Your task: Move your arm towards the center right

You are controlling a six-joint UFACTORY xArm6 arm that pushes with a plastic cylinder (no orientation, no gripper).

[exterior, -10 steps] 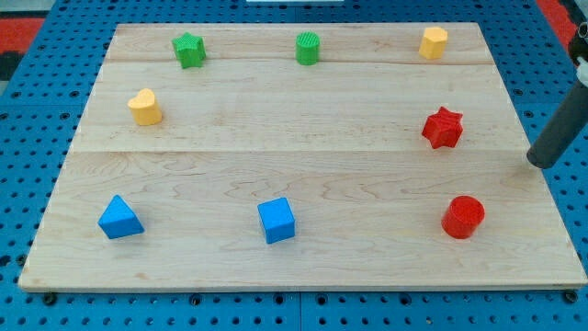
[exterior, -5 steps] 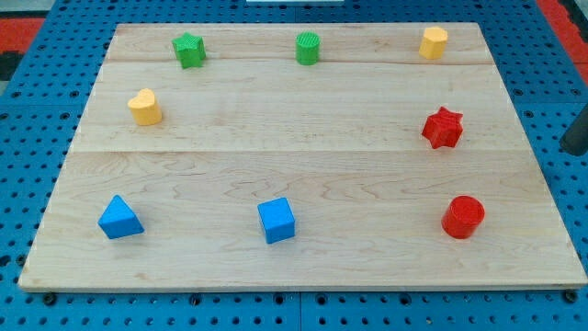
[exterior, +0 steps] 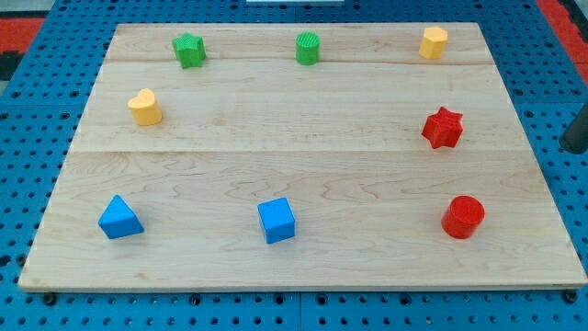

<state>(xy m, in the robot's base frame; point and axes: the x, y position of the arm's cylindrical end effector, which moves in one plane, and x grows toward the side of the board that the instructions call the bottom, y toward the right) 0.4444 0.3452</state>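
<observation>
Eight blocks rest on the pale wooden board (exterior: pixel 303 138), which shows fine grain and two seams running across it. Green: two, a star (exterior: pixel 188 50) and a ribbed cylinder (exterior: pixel 308 48), along the view's top. Yellow: two, a heart-like block (exterior: pixel 144 107) at the view's left and a faceted block (exterior: pixel 434 42) at the top right. Red: two, a star (exterior: pixel 443 128) and a cylinder (exterior: pixel 463 217), at the view's right. Blue: two, a triangular block (exterior: pixel 119 218) and a cube (exterior: pixel 277 220), along the bottom. The board lies on blue perforated panel (exterior: pixel 570 211). My tip (exterior: pixel 575 149) is a dark rod end at the view's right edge, off the board, well apart from the red star, touching no block and holding nothing.
</observation>
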